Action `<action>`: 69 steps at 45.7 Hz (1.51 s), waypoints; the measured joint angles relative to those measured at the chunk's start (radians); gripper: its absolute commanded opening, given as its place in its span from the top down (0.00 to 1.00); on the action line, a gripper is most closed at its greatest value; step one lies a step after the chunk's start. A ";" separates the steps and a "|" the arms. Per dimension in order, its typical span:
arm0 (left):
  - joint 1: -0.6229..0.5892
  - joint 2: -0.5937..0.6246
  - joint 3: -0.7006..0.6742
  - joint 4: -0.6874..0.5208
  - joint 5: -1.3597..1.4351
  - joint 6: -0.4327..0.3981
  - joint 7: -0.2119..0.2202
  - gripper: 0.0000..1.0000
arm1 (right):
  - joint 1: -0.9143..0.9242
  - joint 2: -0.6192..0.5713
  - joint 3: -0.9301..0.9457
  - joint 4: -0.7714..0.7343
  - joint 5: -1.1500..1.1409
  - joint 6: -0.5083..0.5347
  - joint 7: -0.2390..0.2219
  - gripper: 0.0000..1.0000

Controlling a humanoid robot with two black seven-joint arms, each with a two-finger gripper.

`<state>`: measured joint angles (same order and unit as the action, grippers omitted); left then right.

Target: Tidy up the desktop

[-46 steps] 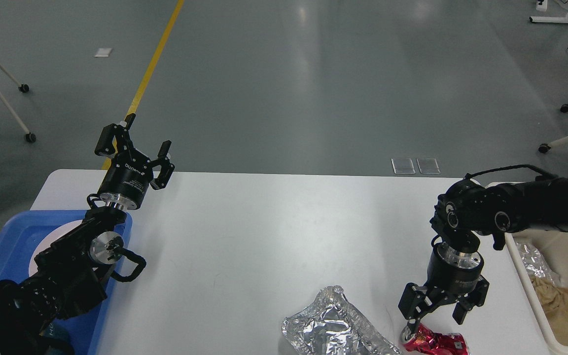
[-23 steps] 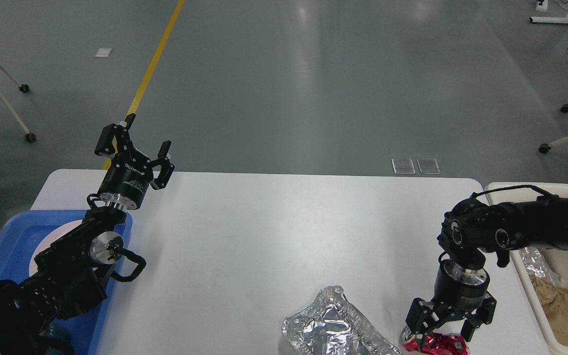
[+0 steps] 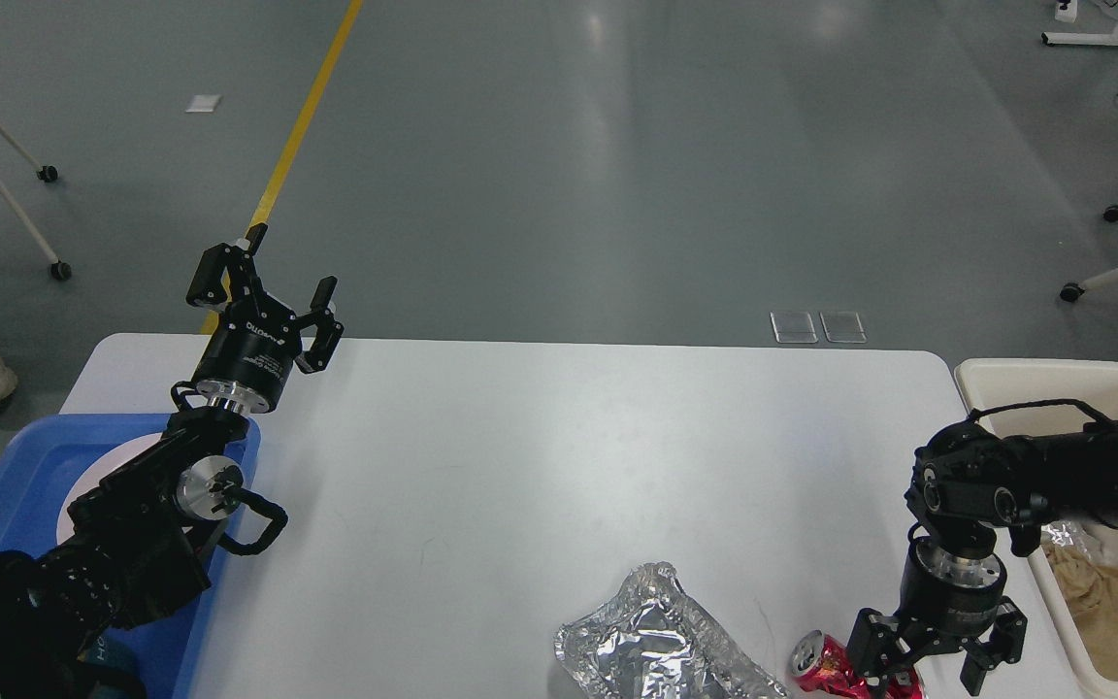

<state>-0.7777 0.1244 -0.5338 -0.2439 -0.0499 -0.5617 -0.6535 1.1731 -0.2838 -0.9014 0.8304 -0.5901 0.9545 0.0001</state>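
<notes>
The white desktop [image 3: 540, 466] fills the middle of the head view. A crushed red can [image 3: 816, 665] lies on it at the near edge, beside a crumpled sheet of silver foil [image 3: 656, 646]. My right gripper [image 3: 937, 670] points down over the can's right end, fingers spread open; its tips reach the bottom edge of the view, so any contact with the can is unclear. My left gripper [image 3: 273, 291] is raised above the far left corner of the desktop, open and holding nothing.
A blue tray [image 3: 16, 485] with a white plate [image 3: 98, 471] sits at the left, partly under my left arm. At the right stands a cream bin [image 3: 1054, 374] holding brown paper [image 3: 1112, 602] and foil.
My right gripper has moved right and toward the near edge, dropping lower over the can's right end. The left arm, can and foil have not moved.
</notes>
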 measured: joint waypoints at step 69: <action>0.000 0.000 0.000 0.000 0.000 0.000 0.000 0.04 | -0.168 -0.511 -0.025 -0.133 0.649 -0.041 -0.011 0.00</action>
<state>-0.7777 0.1246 -0.5338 -0.2439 -0.0503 -0.5616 -0.6535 1.0047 -0.7951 -0.9262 0.6971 0.0587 0.9132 -0.0109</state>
